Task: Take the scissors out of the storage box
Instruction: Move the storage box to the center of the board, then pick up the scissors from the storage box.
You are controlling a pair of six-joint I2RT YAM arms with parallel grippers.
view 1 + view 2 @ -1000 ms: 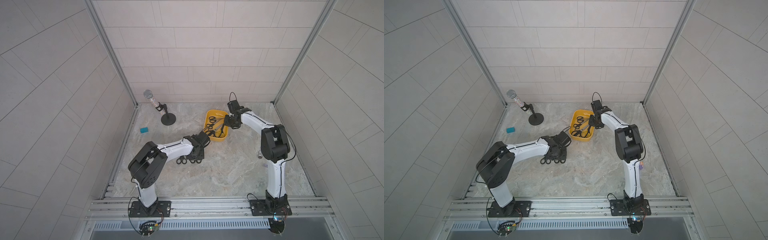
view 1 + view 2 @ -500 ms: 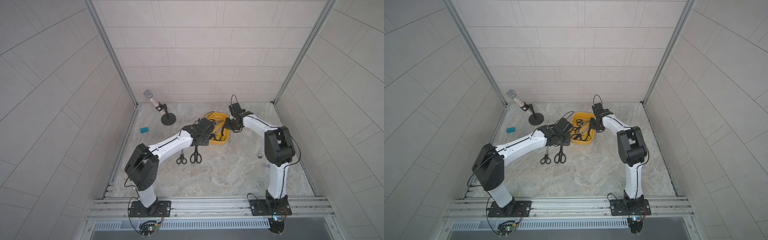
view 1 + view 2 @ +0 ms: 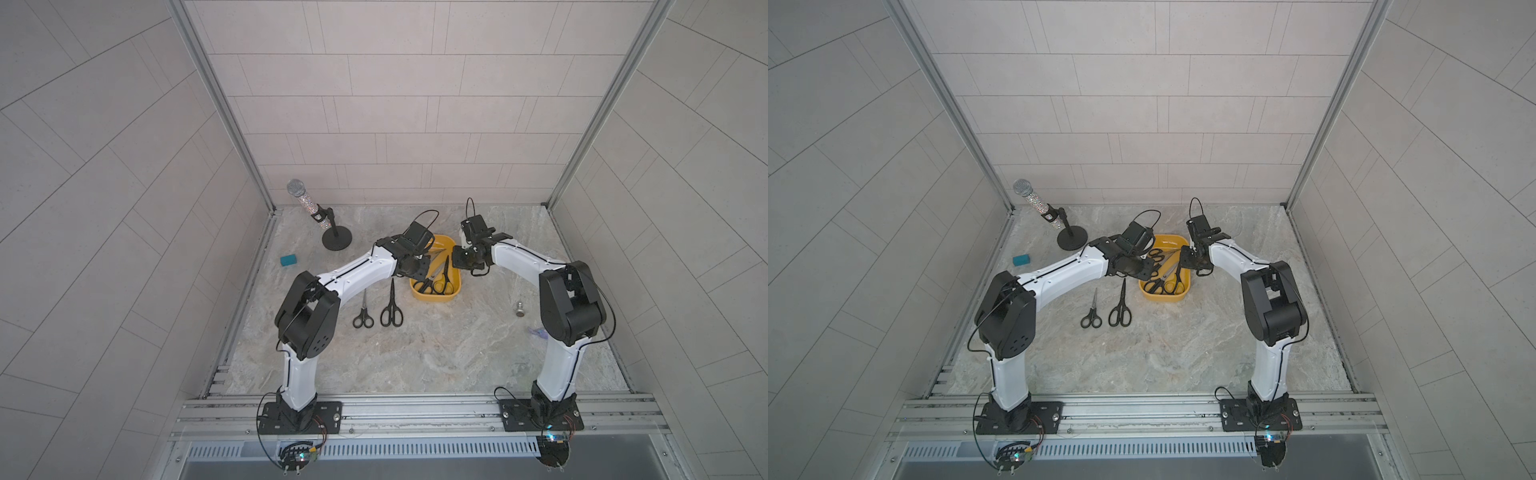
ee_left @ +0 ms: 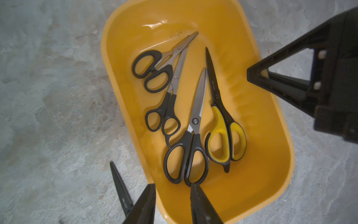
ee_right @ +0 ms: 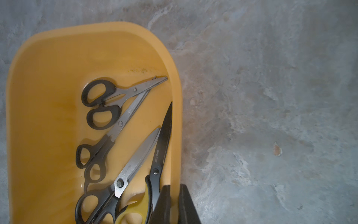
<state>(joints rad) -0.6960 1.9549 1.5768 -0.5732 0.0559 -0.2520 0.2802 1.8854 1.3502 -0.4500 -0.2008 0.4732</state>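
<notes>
While right gripper point(image 5: 174, 186) clamps storage box point(image 5: 38, 77) — 4 scissors point(image 5: 138, 159) alongside, inside

Four pairs of scissors point(image 4: 195, 121) are lying in the one storage box point(image 3: 434, 300), below the left gripper point(image 4: 172, 186). Two more, a smaller pair point(image 3: 363, 314) and a larger pair point(image 3: 392, 305), are lying just to its front left. One microphone point(image 3: 309, 204) and one teal block point(image 3: 288, 260) are sitting well off to its left. One metal knob point(image 3: 520, 310) is sitting well to the front right of the right gripper point(image 5: 174, 186).
</notes>
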